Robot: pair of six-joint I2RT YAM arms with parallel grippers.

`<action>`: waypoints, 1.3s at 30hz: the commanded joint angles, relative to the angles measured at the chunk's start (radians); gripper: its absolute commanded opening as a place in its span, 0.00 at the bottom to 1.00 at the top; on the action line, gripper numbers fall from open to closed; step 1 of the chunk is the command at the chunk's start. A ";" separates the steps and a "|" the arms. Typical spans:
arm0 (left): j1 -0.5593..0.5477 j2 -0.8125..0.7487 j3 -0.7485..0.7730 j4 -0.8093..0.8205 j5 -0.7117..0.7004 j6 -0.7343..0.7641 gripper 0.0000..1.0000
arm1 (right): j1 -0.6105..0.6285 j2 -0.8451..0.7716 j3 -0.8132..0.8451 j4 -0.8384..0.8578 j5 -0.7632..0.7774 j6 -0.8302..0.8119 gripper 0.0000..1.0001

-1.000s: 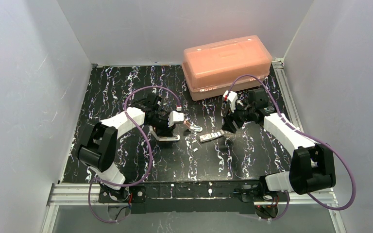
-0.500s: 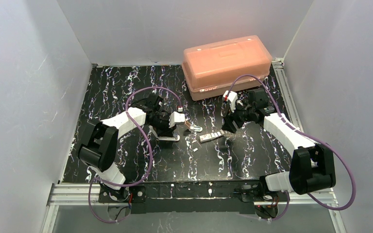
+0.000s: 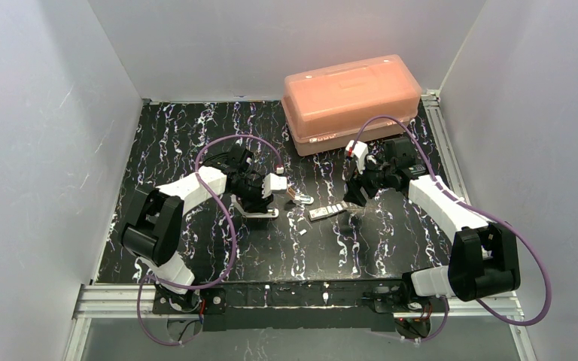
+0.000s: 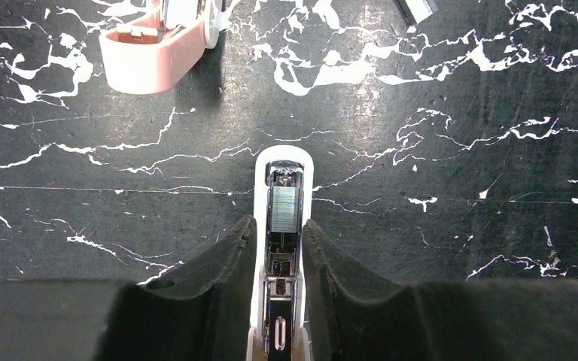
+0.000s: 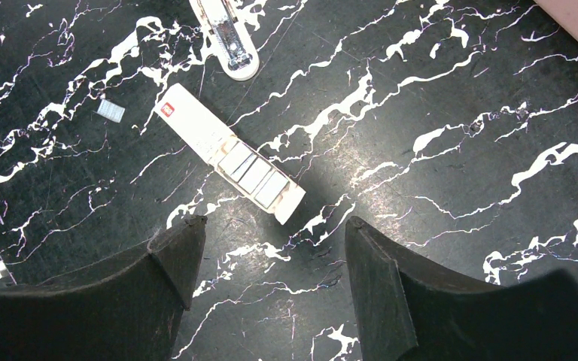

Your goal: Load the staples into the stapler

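Your left gripper (image 4: pixel 280 226) is narrow around the stapler (image 4: pixel 284 197), fingers close along both sides; can't tell if it's clamping. The stapler lies flat on the black, white-veined table (image 3: pixel 196 143), left of centre. Your right gripper (image 5: pixel 271 226) is wide open and empty above the staples (image 5: pixel 254 174) in their packet (image 5: pixel 196 128). White walls (image 3: pixel 45 113) all round, orange box (image 3: pixel 350 101) at the far edge.

Lab test cell, plain white walls (image 3: pixel 38 113), aluminium frame rail (image 3: pixel 113 299), black marbled tabletop (image 3: pixel 173 128)
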 commanded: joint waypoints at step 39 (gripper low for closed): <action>0.134 -0.392 0.031 -0.138 0.070 -0.078 0.61 | -0.003 -0.038 -0.010 0.029 -0.003 0.000 0.77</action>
